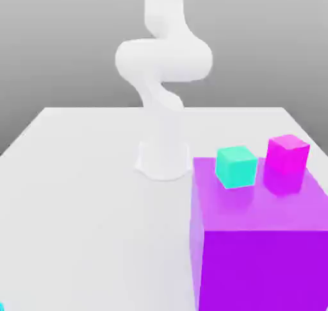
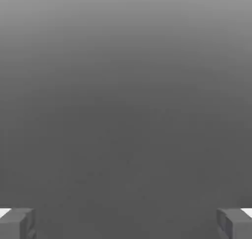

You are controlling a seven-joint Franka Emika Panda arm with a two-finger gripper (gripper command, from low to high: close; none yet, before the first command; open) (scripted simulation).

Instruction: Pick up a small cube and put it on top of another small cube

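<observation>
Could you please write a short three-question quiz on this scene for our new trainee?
1. Multiple choice: What does the teal cube rest on?
a) the magenta cube
b) the big purple block
c) the arm's base

2. True or false: The magenta cube is stacked on top of the teal cube.

3. Fill in the blank: In the hand view, the gripper has its two fingers standing ____, with nothing between them.

Key: 1. b; 2. false, the two cubes sit apart on the block; 3. wide apart (open).
</observation>
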